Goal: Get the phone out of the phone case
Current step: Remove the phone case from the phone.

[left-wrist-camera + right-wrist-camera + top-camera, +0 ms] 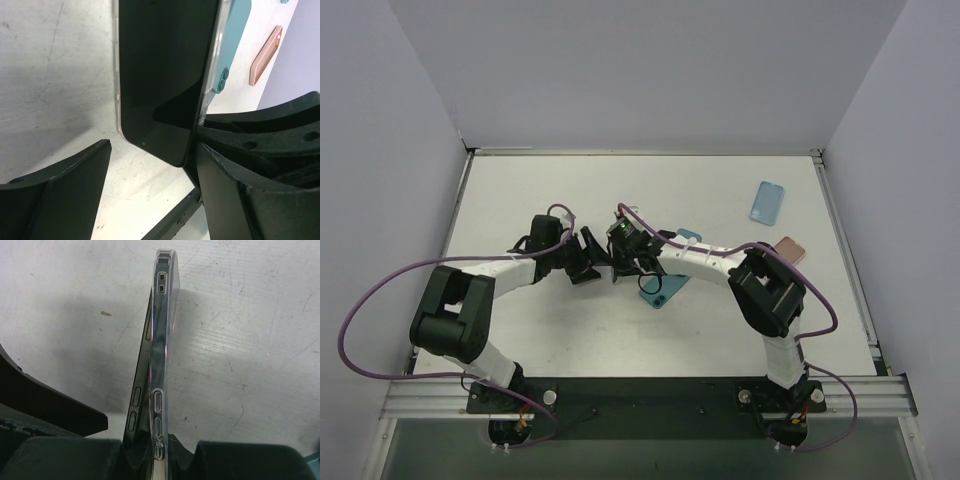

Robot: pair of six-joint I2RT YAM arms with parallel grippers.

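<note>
A: Mid-tabletop, where's the phone (165, 75)?
B: In the air between both arms, one long side standing clear of the phone case (164, 315). Right gripper (159, 452) clamped on the phone case. Left gripper (152, 147) jaws apart, straddling the phone's end.

white scuffed tabletop (570, 190), pale lavender walls (650, 70) on three sides, metal rail (865, 397) at near edge

Robot lab cell: white table (570, 335), plain walls (650, 70), aluminium rail (865, 397).
</note>
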